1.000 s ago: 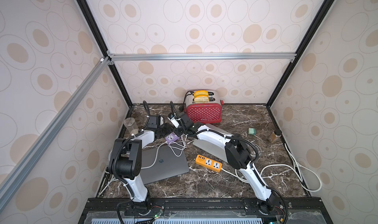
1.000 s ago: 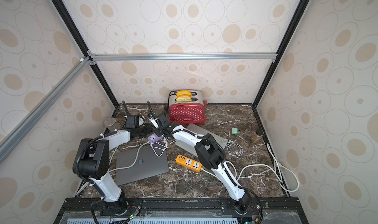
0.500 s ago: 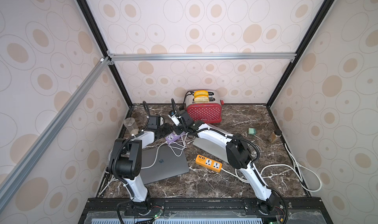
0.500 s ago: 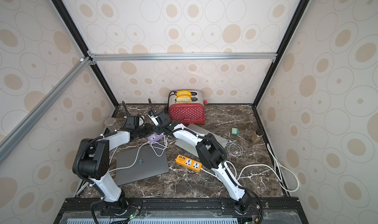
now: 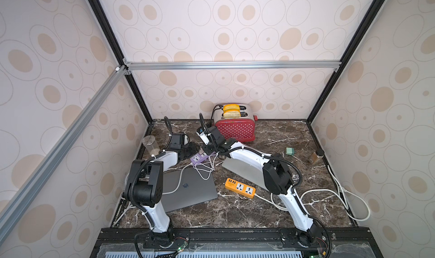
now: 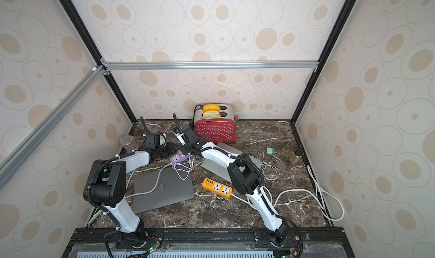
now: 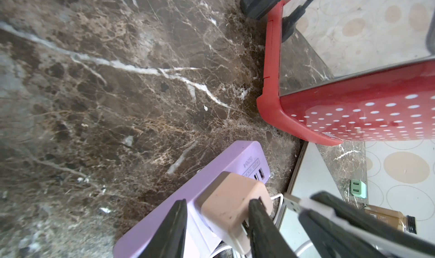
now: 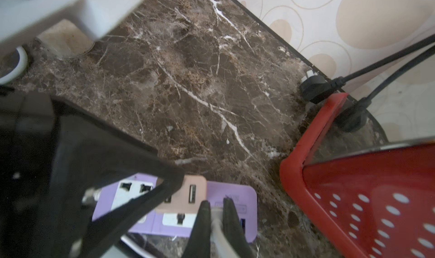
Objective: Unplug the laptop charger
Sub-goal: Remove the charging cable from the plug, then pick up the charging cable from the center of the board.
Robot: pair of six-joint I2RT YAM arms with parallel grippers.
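The laptop charger is a pink block plugged into a purple power strip, also seen in both top views. My left gripper stands open astride the charger. One finger lies against its side, the other stands a little off it over the strip. My right gripper is shut on the white cable's USB plug, which hangs free just beside the charger. The charger's USB port is empty. The cable runs over a dark grey laptop.
A red toaster stands close behind the strip. A silver laptop lies under my right arm, with an orange power strip in front of it. A glass, a green adaptor, a spice jar and a thick white cord lie around.
My right wrist has drawn back slightly from the purple strip. My left arm has stayed where it was.
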